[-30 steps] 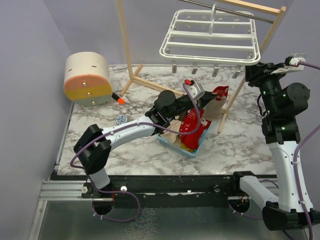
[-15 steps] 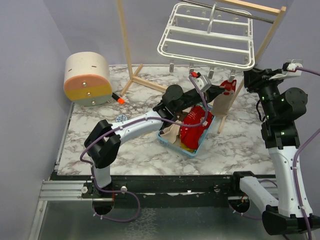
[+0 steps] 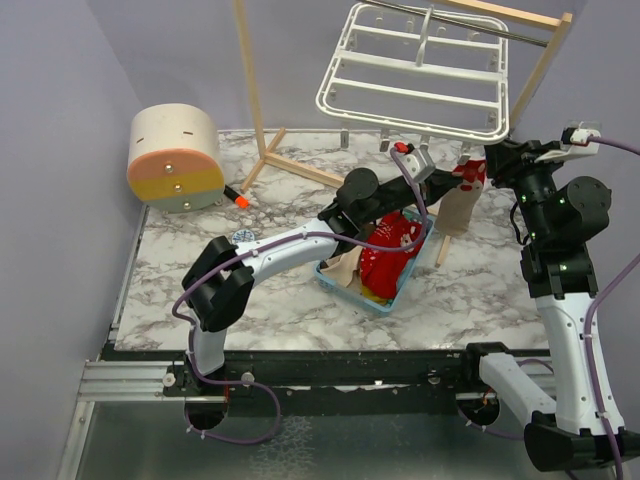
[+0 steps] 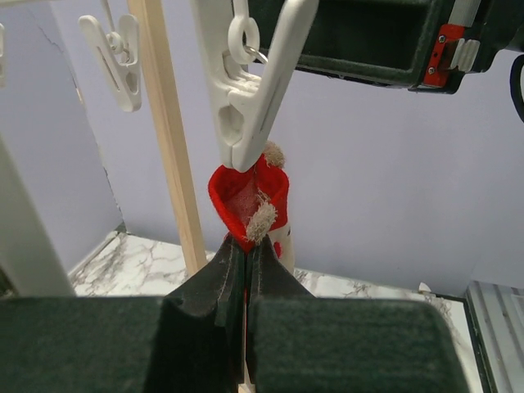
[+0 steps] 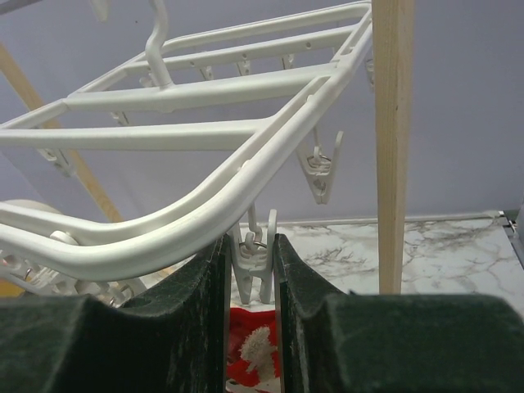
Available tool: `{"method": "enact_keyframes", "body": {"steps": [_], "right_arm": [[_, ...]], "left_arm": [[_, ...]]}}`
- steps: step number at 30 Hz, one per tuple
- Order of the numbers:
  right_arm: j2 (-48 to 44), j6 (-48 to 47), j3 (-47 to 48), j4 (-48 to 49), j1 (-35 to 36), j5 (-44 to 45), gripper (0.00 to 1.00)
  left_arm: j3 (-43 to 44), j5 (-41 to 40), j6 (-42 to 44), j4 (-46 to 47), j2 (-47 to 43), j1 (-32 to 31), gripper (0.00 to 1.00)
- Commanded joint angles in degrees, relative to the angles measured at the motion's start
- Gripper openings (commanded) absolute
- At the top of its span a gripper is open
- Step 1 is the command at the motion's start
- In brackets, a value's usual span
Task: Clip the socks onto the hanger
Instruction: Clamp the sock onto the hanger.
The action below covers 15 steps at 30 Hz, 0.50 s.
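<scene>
Left gripper (image 4: 246, 250): fingers fully closed, pinching the red sock (image 4: 247, 195) at its cuff. The sock stands up from the fingertips, with its open edge at the mouth of a white clip (image 4: 246, 115) directly above. Cannot tell whether the clip has bitten the fabric or only touches it. Right gripper (image 5: 251, 250): partly closed, one finger on each side of that clip's upper end, both touching it, under the near corner of the hanger (image 5: 164, 135). The left wrist view gives the sock-to-clip alignment, with the right gripper's dark body above and behind. The right wrist view gives the squeeze on the clip, with only a patch of red below. Only the top view shows beige fabric hanging free under the held sock, above the marble table (image 3: 280, 300), and more socks (image 3: 385, 255) in the blue basket (image 3: 360, 297). Room: the wooden stand (image 5: 393, 139) post is just beside the clip, a second clip (image 4: 115, 61) is near, and the wall is close behind.
</scene>
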Motion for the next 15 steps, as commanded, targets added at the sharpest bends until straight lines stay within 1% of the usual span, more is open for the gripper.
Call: {"method": "enact_keyframes", "body": {"steps": [1,15], "right_arm": [[-1.0,-0.2,-0.5,-1.4,0.7,-0.8,0.01],[-1.5,-0.2,-0.5,-3.1,0.9,0.8,0.01]], "left_arm": [[2.3,0.5,-0.7,1.4,0.8,-0.4,0.0],[1.9,-2.1,1.2,1.4,0.0,-0.4,0.0]]}}
